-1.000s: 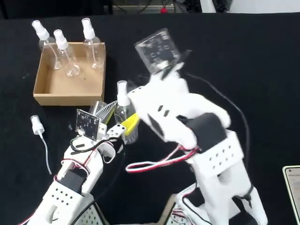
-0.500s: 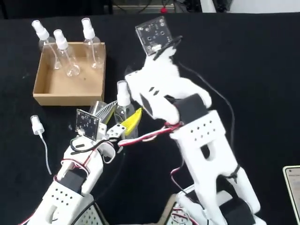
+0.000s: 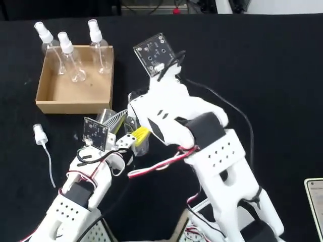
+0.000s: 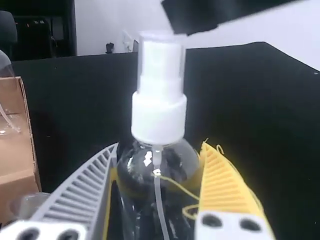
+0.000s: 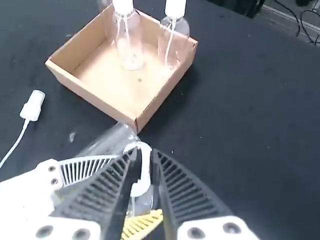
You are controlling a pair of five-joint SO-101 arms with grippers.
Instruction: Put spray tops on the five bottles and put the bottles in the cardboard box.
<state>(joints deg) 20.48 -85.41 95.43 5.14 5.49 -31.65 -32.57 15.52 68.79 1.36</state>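
At the left edge of the high view, a little below the middle, a loose spray top (image 3: 39, 134) lies on the black table (image 3: 282, 75). Its thin tube trails toward the bottom of the frame. Above and to the right of it, in the upper left, sits the cardboard box (image 3: 73, 106). Three capped bottles (image 3: 69, 58) stand upright inside it along the far wall (each with a white top on).

Just below the box's lower right corner, a further clear bottle (image 3: 105, 115) with no top shows close beside the left gripper (image 3: 131, 127). Whether it stands or lies I cannot tell.

The left gripper's grey and yellow jaws are partway closed and pressed against both sides of an upright bottle (image 4: 150, 172) near the frame's centre, clamping its body. On that bottle's neck sits a white spray top (image 4: 159, 107). The right gripper (image 5: 141, 169) hangs over it from above, its black jaws almost together and empty, just above the head of this spray top.
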